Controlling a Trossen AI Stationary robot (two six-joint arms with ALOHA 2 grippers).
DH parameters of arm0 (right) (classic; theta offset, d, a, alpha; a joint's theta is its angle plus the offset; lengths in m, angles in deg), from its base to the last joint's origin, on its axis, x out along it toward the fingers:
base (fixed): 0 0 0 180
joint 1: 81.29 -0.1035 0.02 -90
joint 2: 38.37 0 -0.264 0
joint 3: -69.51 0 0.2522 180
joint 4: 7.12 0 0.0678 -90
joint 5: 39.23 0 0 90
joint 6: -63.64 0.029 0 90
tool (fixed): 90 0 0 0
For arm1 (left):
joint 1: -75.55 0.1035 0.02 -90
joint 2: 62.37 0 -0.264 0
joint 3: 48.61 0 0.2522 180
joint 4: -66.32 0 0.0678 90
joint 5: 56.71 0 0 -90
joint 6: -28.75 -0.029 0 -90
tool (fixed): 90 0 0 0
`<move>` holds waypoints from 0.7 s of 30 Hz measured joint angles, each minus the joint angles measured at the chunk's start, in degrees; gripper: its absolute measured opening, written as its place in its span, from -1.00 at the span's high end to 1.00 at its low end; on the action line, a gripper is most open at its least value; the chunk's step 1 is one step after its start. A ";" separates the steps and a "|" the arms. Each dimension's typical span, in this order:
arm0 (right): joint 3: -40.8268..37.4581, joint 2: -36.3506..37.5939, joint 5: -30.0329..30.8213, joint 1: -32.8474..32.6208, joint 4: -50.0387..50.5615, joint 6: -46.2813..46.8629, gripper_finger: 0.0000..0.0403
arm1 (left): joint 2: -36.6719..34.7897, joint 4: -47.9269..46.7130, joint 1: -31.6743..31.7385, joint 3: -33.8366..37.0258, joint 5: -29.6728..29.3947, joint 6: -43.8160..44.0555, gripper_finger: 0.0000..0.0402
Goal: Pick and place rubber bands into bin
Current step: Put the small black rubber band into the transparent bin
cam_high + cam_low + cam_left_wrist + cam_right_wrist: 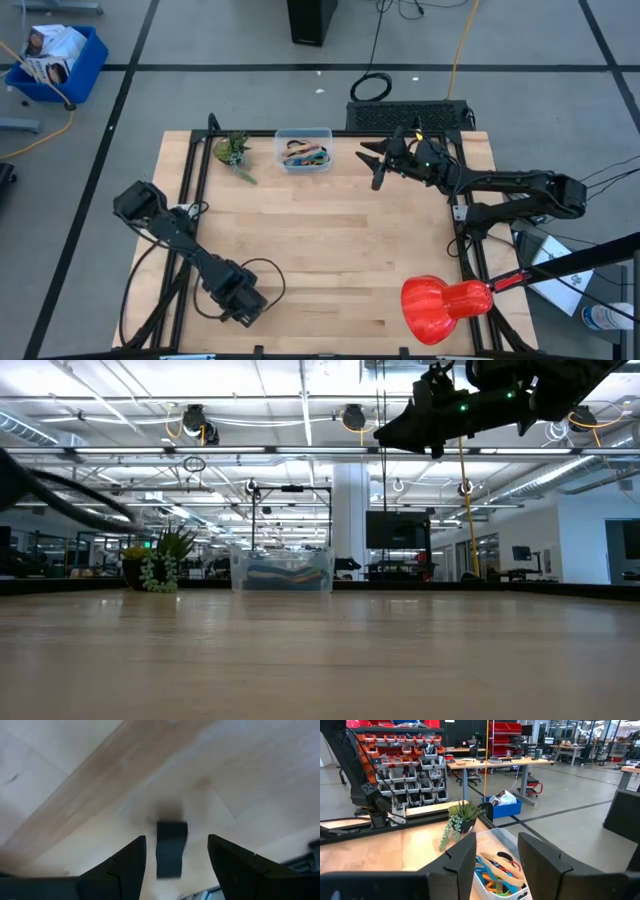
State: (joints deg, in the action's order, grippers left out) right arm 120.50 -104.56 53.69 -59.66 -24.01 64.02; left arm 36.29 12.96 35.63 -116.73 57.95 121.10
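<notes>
The clear bin (304, 150) stands at the table's far edge, with several rubber bands (303, 154) in orange, blue, tan and black lying inside; both show in the right wrist view (501, 870) and the low view (284, 570). My right gripper (375, 160) is open and empty, raised above the table just right of the bin; it also shows in the low view (398, 432). My left gripper (250, 308) is open near the table's near edge, low over the wood, with a small black block (171, 848) between its fingers.
A small green plant (232, 152) stands left of the bin. A red lamp head (440, 306) on an arm hangs over the table's near right. A blue crate (58, 62) with white packets stands on the floor far left. Bare wood lies in the middle.
</notes>
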 joint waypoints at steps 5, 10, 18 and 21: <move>0.00 0.00 0.00 0.00 -0.02 0.00 0.32 | -0.05 2.47 -0.01 3.13 0.68 2.74 -0.09; 0.00 0.00 0.00 0.00 0.05 0.00 0.30 | -0.22 2.86 0.02 3.97 0.97 3.97 -0.09; 0.00 0.00 0.00 0.00 0.07 -0.25 0.30 | -0.14 4.73 0.00 4.15 0.86 3.32 0.16; 0.00 0.00 0.00 0.00 0.07 -1.53 0.30 | -0.13 4.83 0.08 4.17 0.90 3.32 0.33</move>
State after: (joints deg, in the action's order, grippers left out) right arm 120.50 -104.56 53.69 -59.66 -23.94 62.50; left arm 36.15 17.79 35.70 -112.56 58.85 124.43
